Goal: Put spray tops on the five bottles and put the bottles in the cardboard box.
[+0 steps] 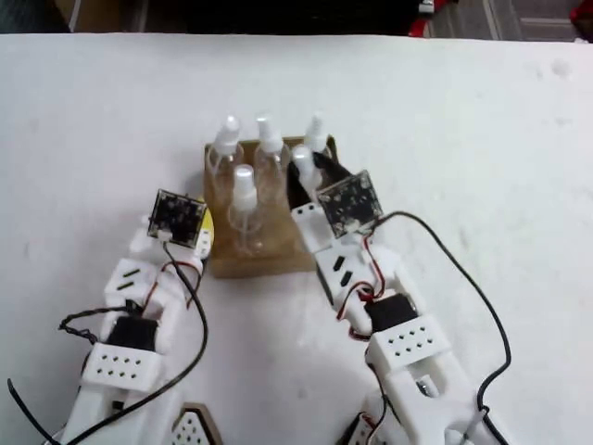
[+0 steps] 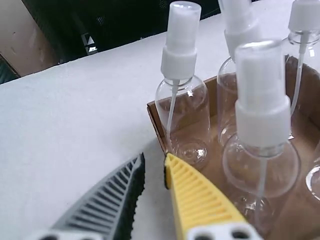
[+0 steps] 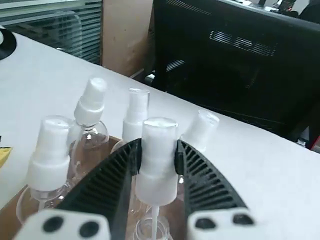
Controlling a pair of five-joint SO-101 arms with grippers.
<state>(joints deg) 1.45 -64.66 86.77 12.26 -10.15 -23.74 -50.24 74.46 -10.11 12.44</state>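
Five bottles, all clear plastic with round shoulders, each capped by a white spray top and with a thin dip tube visible inside, stand upright in the cardboard box (image 1: 232, 264) near the middle of the white table (image 1: 463, 139). In the high view, taking the box as the clock: rear-left bottle (image 1: 225, 153) at 11, rear-middle bottle (image 1: 270, 148) at 12, rear-right bottle (image 1: 316, 139) at 1 in the corner, front bottle (image 1: 245, 209) toward 9, and the fifth bottle (image 1: 303, 171) at about 2, just beside the rear-right one. The box is shallow brown card, open-topped, its walls reaching only the bottles' lower bodies. The right gripper (image 3: 157, 146) comes in from 5 o'clock and its black ribbed fingers pinch the fifth bottle's spray top (image 3: 159, 130) from both sides; can't tell whether that bottle's base sits on the box floor. The left gripper (image 2: 154, 165) sits at the box's 8 o'clock edge just outside the wall, grey finger and yellow finger a narrow gap apart, nothing between them. A black monitor, its back (image 3: 240, 50) to the table, stands beyond the table's far edge.
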